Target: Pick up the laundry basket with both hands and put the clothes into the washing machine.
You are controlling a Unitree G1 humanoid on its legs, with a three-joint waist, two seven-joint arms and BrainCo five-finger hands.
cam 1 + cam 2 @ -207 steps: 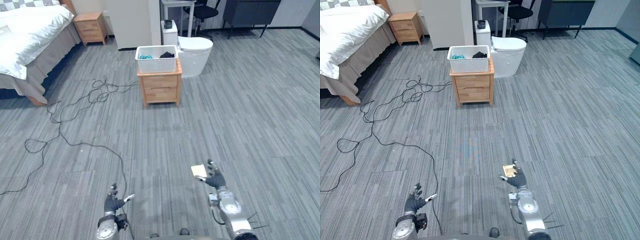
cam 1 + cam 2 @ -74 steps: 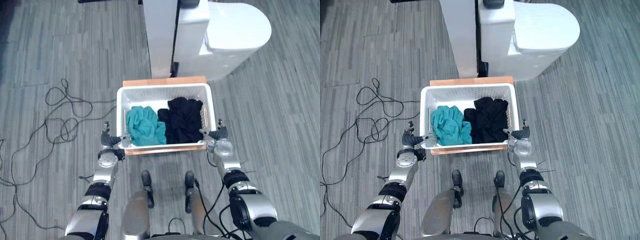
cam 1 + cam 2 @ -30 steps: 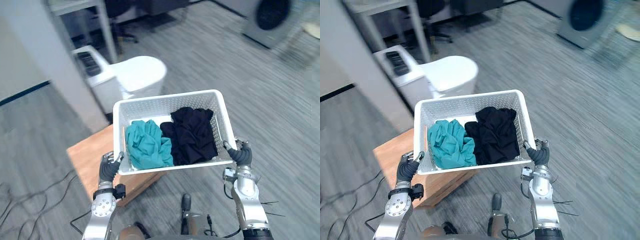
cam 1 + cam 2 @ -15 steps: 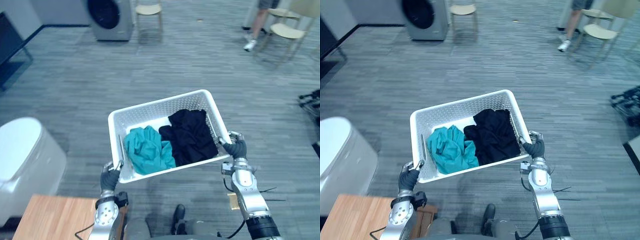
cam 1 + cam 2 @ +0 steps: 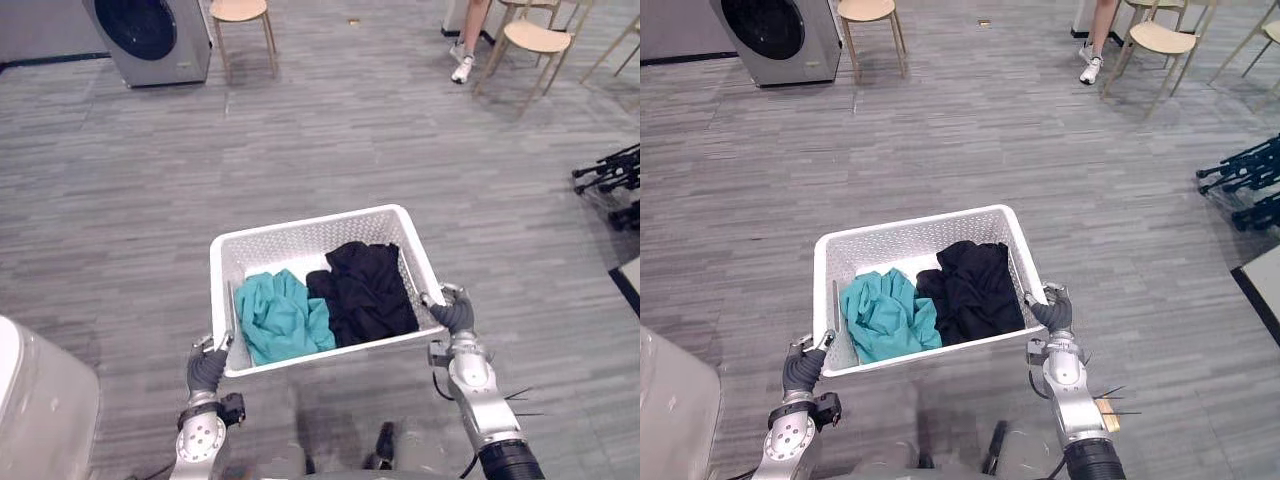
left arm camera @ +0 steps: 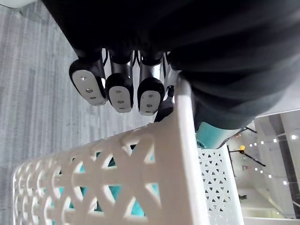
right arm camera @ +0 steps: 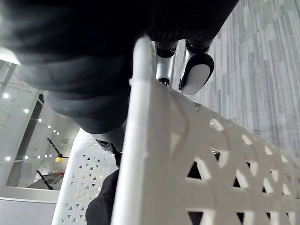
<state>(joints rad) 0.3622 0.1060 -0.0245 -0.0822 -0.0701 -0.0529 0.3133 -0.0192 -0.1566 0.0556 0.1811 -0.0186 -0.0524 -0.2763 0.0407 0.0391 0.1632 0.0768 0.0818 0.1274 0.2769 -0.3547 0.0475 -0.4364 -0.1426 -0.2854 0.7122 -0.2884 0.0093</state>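
While the left hand (image 5: 206, 368) and the right hand (image 5: 457, 315) each grip opposite ends of its rim with curled fingers, the white laundry basket (image 5: 310, 222) hangs above the floor (image 5: 330, 130), holding teal clothes (image 5: 280, 318) beside black clothes (image 5: 368, 292), well apart from the washing machine (image 5: 150, 38).

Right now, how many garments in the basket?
2: a crumpled teal garment in the left half of the white perforated plastic basket, a crumpled black garment in the right half. Others may hide beneath.
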